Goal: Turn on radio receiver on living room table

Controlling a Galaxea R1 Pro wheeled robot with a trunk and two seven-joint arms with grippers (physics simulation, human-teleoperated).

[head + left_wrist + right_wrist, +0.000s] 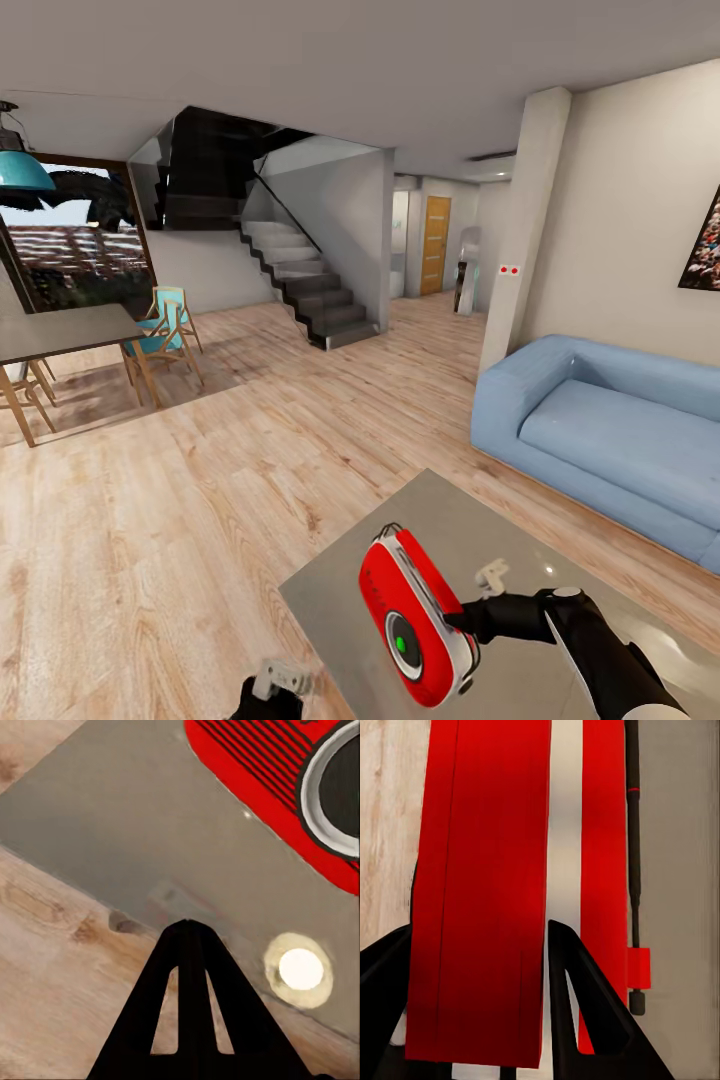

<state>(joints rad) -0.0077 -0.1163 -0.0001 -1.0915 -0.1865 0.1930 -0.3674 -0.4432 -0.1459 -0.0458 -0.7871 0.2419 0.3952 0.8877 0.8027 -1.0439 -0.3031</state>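
So the right fingers are clamped around the radio receiver, one each side of its red body, holding it tilted just above the counter. The grip sits near one end, so I'd guess it could twist or slip out and smack the glossy top. The left fingers are pinched together with nothing between them, and the radio's face lies just past their tips; a sloppy poke at the dial might shove the whole thing loose. Beyond the counter, the blue sofa is well clear.
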